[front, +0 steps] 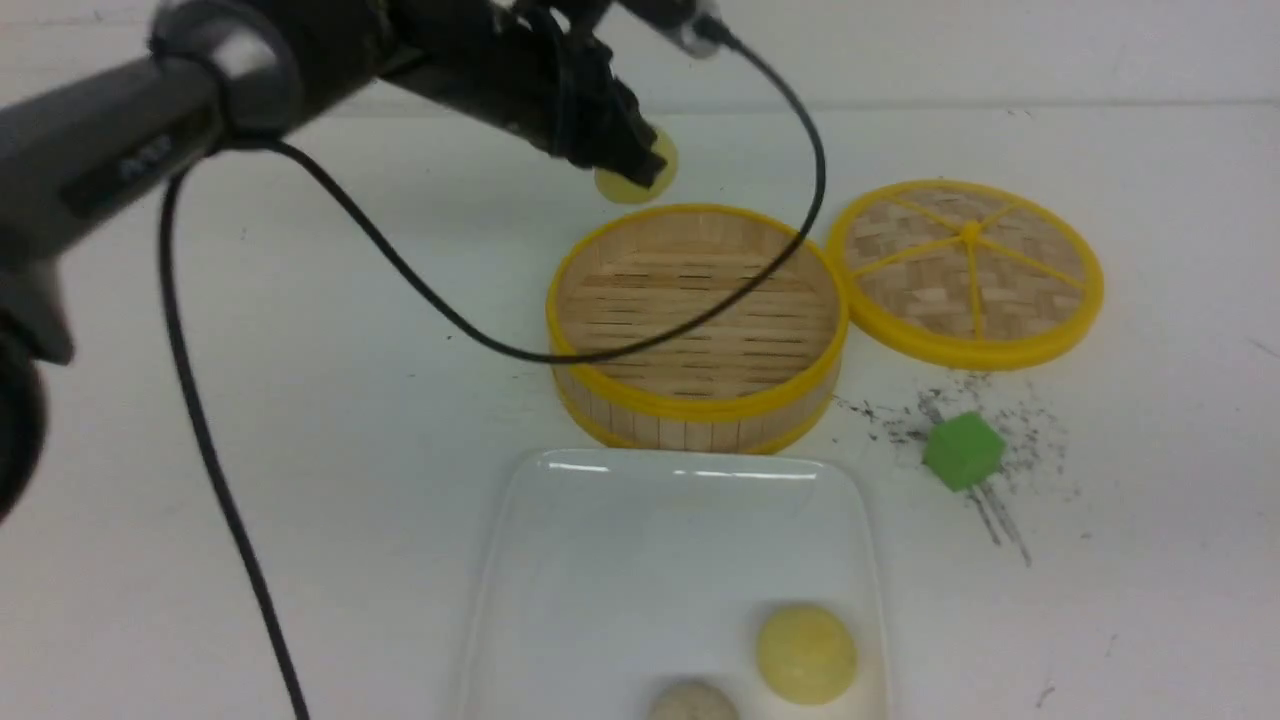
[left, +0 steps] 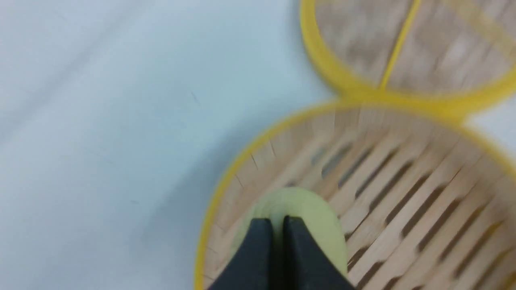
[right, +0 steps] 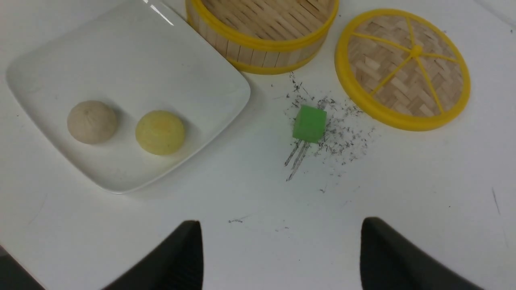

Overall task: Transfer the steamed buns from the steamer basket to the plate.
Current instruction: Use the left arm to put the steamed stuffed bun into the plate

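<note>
White tabletop (front: 300, 450): plated buns (right: 160, 132) sit dome-up; left end effector (left: 275, 221) pinches yellow bun (left: 310, 207).

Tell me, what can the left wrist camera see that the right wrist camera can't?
Only the left wrist view shows the left claw pinched shut on a held yellow bun above the steamer basket. Only the right wrist view shows the plate with a greyish bun and a second yellow bun on it, the green cube, and the wide-open right claw. Both show the steamer basket and the woven lid beside it.
</note>
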`<state>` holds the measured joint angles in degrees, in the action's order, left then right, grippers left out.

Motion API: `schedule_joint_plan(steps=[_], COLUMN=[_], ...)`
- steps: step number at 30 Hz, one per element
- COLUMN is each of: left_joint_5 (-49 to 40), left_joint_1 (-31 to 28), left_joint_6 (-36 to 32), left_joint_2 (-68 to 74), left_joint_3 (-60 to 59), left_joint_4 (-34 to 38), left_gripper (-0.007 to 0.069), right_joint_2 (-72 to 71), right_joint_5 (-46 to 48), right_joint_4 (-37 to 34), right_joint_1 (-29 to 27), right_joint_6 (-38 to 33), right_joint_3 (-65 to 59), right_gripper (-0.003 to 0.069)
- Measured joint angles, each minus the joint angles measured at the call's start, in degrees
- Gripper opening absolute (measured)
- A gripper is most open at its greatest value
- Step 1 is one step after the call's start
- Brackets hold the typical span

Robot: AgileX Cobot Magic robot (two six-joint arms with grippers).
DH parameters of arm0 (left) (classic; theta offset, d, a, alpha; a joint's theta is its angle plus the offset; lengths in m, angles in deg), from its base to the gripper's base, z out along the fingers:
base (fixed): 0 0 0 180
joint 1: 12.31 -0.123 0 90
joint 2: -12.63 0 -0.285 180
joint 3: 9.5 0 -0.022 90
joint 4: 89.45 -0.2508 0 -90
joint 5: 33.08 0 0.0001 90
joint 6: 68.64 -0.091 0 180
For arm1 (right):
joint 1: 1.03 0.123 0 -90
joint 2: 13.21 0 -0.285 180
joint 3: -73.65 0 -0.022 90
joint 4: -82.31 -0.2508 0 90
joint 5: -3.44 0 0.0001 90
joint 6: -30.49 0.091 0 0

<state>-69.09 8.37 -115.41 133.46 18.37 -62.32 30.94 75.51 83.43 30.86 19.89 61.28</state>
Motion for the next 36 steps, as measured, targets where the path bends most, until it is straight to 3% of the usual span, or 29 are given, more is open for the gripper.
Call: schedule_joint_plan(steps=[2,4,7,13,15,19,25,29,36], left_joint_5=[-4.94,-7.8,-19.0,-33.8,-34.94,-34.94,-33.38,-25.41,-9.86], left_joint_1=[-1.67,-2.46,-5.05,-5.1,-5.03,-3.64,4.52,11.28,12.78], left_joint_6=[7.08,9.7,15.87,26.06,28.68,31.06,31.32,32.58,33.41], left_joint_2=[-6.36,-8.45,-15.74,-22.05,-23.76,-27.7,-32.86,-35.41,-35.77], left_joint_3=[0.0,0.0,0.0,-0.25,-1.59,-9.54,-26.4,-40.36,-57.78], left_joint_4=[-0.61,-0.9,-2.62,-4.76,-4.69,-4.25,-3.66,-3.6,-6.77], left_gripper=[0.0022,0.0022,0.0023,0.0023,0.0023,0.0023,0.0023,0.0023,0.0023], right_joint_2=[0.0,0.0,0.0,0.0,0.0,-0.05,-0.05,-0.05,-0.05], right_joint_5=[0.0,0.0,0.0,0.0,0.0,0.0,0.0,0.0,0.0], right_joint_4=[0.0,-0.07,-0.15,-0.15,-0.15,-0.19,-0.31,-1.6,-2.88], right_joint_1=[0.0,0.0,0.0,0.0,0.0,0.0,0.0,0.0,0.0], right_joint_6=[0.0,0.0,0.0,0.0,-0.07,-0.27,-0.48,-0.48,-0.55], right_joint_3=[0.0,0.0,0.0,0.0,0.0,-0.5,-5.07,-9.81,-12.0], right_gripper=[0.0512,0.0512,0.0512,0.0512,0.0512,0.0512,0.0512,0.0512,0.0512])
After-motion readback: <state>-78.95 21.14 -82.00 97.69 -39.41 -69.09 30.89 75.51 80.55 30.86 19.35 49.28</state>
